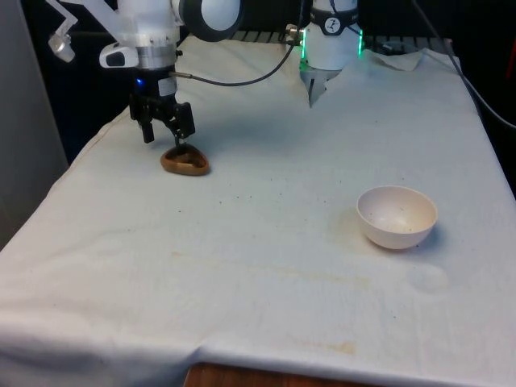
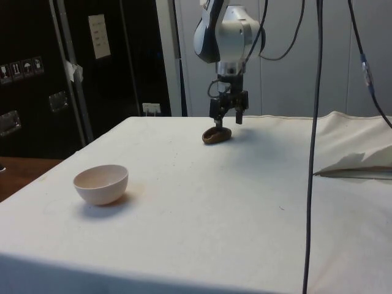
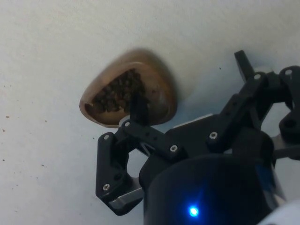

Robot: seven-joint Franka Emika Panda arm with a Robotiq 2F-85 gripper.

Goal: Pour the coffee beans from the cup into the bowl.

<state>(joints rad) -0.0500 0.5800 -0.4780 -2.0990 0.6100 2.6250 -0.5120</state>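
Observation:
A small brown wooden cup [image 1: 185, 162] holding dark coffee beans [image 3: 117, 91] sits on the white cloth at the far side of the front view's left. My black gripper [image 1: 164, 141] hangs over it, open. One finger [image 3: 138, 105] dips inside the cup over the beans, and the other finger [image 3: 242, 63] stands outside it above the cloth, so the jaws straddle the cup's wall. In the side view the gripper [image 2: 226, 120] sits just above the cup [image 2: 217, 135]. A white bowl [image 1: 399, 234] stands on the front view's right, well apart from the cup, and on the side view's left [image 2: 101, 187].
Folded white cloth [image 1: 403, 58] lies at the far right corner. A black cable [image 2: 311, 153] hangs down in the side view. Small dark specks [image 1: 242, 196] dot the cloth between cup and bowl. The table's near edge [image 1: 322, 359] runs along the front.

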